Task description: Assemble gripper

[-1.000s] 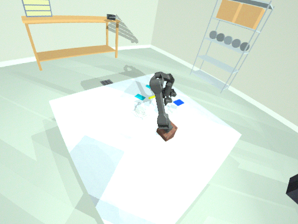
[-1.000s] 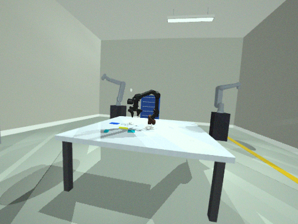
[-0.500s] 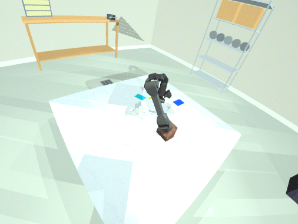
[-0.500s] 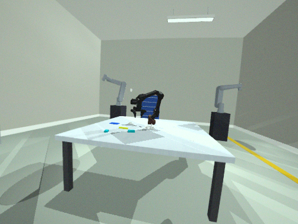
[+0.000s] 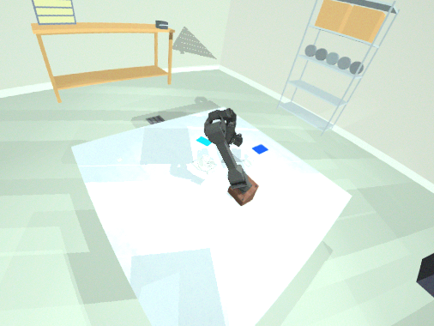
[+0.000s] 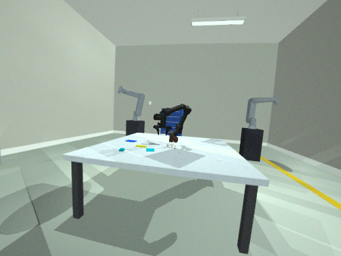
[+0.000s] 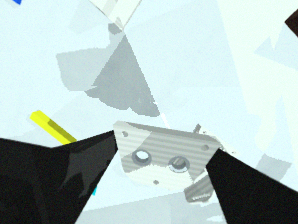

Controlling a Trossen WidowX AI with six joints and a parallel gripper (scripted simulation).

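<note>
My gripper (image 7: 161, 139) (image 6: 162, 130) is shut on the pale grey housing plate (image 7: 157, 159), which has two large round holes and spans the two black fingers, held above the table. In the wrist view a grey part with small lettering (image 7: 200, 192) shows below the plate's lower right edge; it looks like part of the gripper base assembly, mostly hidden by the plate. In the top and exterior views that whitish assembly (image 5: 205, 163) (image 6: 171, 145) is small and washed out. Whether the jaws sit on their pins or mesh cannot be told.
Another pale part (image 7: 122, 10) (image 6: 151, 142) lies apart from the assembly. A yellow bar (image 7: 52, 128) (image 6: 141, 146), a cyan piece (image 5: 204, 141) (image 6: 150, 149), a teal piece (image 6: 121, 149) and a blue piece (image 5: 260, 149) (image 6: 131, 141) lie on the white table. The arm's brown base (image 5: 243, 195) stands nearby.
</note>
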